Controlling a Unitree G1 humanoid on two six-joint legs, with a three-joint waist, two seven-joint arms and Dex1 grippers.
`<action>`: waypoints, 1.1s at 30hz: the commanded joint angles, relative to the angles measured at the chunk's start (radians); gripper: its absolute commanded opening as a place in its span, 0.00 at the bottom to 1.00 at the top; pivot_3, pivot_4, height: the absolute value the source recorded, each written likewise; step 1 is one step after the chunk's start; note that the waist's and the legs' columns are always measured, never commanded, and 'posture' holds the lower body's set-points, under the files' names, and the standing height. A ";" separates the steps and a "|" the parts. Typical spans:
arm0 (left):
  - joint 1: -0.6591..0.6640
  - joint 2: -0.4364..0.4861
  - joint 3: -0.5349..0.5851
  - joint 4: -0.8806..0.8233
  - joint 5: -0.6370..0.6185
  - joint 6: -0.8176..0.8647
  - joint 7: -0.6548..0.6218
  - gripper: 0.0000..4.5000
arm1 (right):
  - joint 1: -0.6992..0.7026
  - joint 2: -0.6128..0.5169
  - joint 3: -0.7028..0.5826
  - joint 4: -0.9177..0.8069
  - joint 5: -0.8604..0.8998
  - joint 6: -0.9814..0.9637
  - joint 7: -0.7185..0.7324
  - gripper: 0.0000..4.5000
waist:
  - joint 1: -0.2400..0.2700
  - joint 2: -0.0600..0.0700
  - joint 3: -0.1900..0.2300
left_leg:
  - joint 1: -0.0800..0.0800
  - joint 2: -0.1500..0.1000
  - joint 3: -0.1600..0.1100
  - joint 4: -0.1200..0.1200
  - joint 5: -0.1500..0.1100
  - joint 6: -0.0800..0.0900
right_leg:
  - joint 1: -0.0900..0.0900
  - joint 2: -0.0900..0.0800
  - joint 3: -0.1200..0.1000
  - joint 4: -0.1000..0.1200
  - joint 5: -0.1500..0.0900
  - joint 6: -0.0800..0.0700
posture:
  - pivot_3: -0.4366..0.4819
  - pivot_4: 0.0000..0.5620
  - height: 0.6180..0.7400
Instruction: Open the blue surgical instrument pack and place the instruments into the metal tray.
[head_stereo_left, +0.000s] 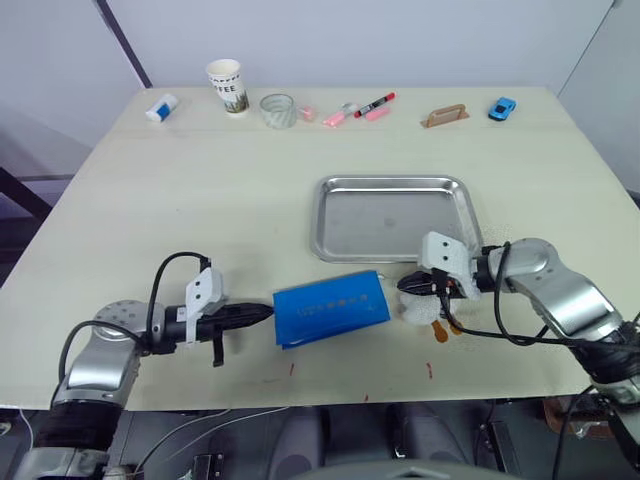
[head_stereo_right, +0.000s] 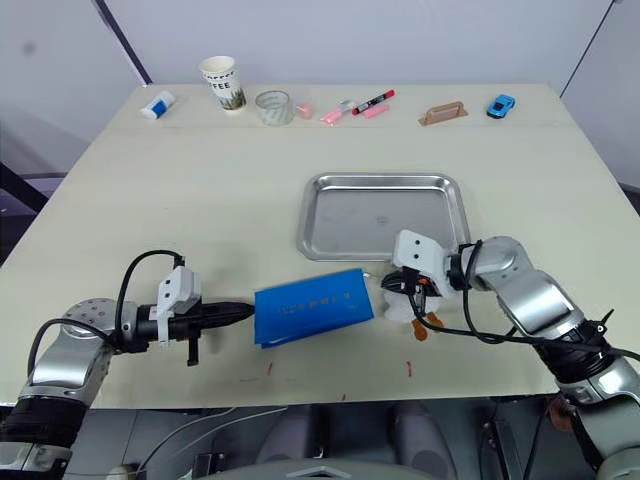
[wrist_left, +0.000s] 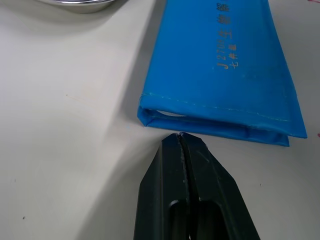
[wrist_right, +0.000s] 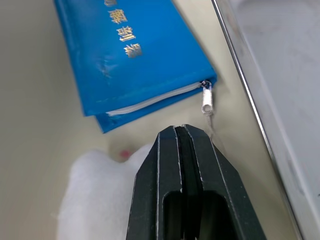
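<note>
We see the blue surgical instrument pack lying flat and zipped up on the table, just in front of the metal tray. It lies between our two grippers. Our left gripper points at the pack's left end, its tip just beside the edge. Its two black fingers are pressed together and hold nothing. Our right gripper sits near the pack's right end, close to the little silver zipper pull. Its fingers are pressed together too, holding nothing. A fluffy white plush lies under the right gripper.
</note>
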 joint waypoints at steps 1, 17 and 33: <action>-0.007 -0.012 -0.047 0.014 0.026 -0.003 -0.017 0.00 | -0.040 0.018 0.033 0.001 -0.049 0.011 0.004 0.02 | 0.005 0.000 0.000 | 0.000 0.000 0.000 0.000 0.000 0.000 | 0.000 0.000 0.000 0.000 0.000 0.000 | 0.48 0.27 1.00; -0.045 -0.031 -0.105 0.046 0.042 -0.006 -0.062 0.00 | -0.037 0.088 0.072 -0.005 -0.077 0.067 0.011 0.02 | 0.010 0.001 -0.001 | 0.000 -0.001 -0.001 0.001 0.000 0.000 | 0.001 -0.001 -0.001 0.000 0.000 0.000 | 0.48 0.27 1.00; -0.100 -0.059 -0.147 0.060 0.059 0.001 -0.110 0.00 | 0.023 0.052 0.038 -0.090 -0.029 0.112 0.054 0.02 | 0.012 0.001 -0.001 | -0.001 -0.001 -0.002 0.001 0.000 0.000 | 0.000 -0.001 -0.002 -0.001 0.000 0.000 | 0.48 0.27 1.00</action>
